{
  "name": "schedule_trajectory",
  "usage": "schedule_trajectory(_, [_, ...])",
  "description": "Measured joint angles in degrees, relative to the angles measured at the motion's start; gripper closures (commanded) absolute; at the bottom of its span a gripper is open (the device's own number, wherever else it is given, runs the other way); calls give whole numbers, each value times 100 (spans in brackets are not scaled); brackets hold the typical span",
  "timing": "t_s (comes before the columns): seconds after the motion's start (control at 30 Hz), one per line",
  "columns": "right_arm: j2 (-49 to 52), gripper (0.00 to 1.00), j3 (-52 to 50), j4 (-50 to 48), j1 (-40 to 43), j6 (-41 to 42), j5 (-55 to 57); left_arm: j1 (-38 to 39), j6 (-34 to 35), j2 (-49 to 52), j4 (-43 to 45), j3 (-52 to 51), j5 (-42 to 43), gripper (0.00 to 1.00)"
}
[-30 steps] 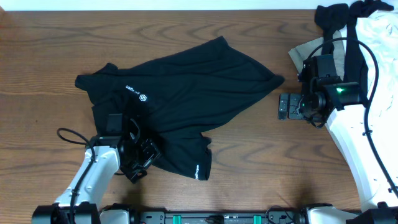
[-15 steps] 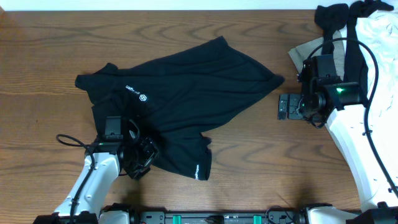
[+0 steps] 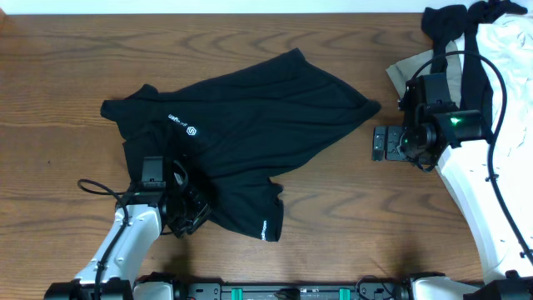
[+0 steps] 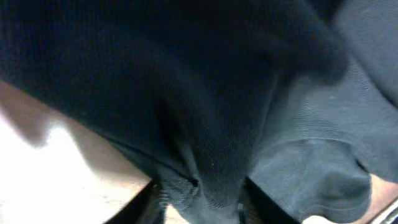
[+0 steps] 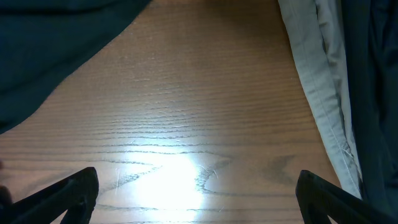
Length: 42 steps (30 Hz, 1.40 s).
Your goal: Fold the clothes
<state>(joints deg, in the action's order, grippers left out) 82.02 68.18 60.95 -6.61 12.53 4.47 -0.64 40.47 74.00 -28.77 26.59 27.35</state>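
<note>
1. Overhead: the black T-shirt (image 3: 250,125) lies left of centre on the table (image 3: 333,225), skewed and rumpled, with its white logo (image 3: 193,130) facing up. I judge the folding barely begun. No neat fold shows, and the cloth would need flattening first, then the sleeves and body folded over. My left gripper (image 3: 185,208) sits at the shirt's near left edge, with fabric bunched up around it. My right gripper (image 3: 381,143) hovers well apart over bare wood, just beyond the shirt's right tip.

2. Left wrist: dark knit fills nearly the whole picture. A ridge of the T-shirt (image 4: 205,93) runs down between my fingers, so I take the left gripper (image 4: 200,202) as closing on a fold of it. A pale patch of table (image 4: 62,162) shows at the left.

3. Right wrist: my right gripper (image 5: 199,199) is spread wide with nothing between the fingers, only wood. The shirt's edge (image 5: 56,43) lies at the upper left.

4. Around: a beige garment (image 3: 412,71), a white garment (image 3: 512,42) and a dark cloth (image 3: 445,21) are heaped at the far right, behind my right arm. They lie clear of the shirt but crowd that corner, so a wide reach there might snag them.
</note>
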Motion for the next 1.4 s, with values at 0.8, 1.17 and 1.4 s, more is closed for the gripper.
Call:
schedule_trajectory(0.8, [28,1,0,-343,0,-2,-173,-1537,-1189,-1491,-2527,986,-1679,94])
schedule_trajectory(1.17, [1080,1,-2,-1075,-7,-481,-1226,-2188,-1353,-1836,-2503,1032,-2096,94])
schedule_trajectory(1.4, [2081,1,-11,-1362,-46,-807,-1687,-2188,-1355,-1790,-2500,1032,-2138,94])
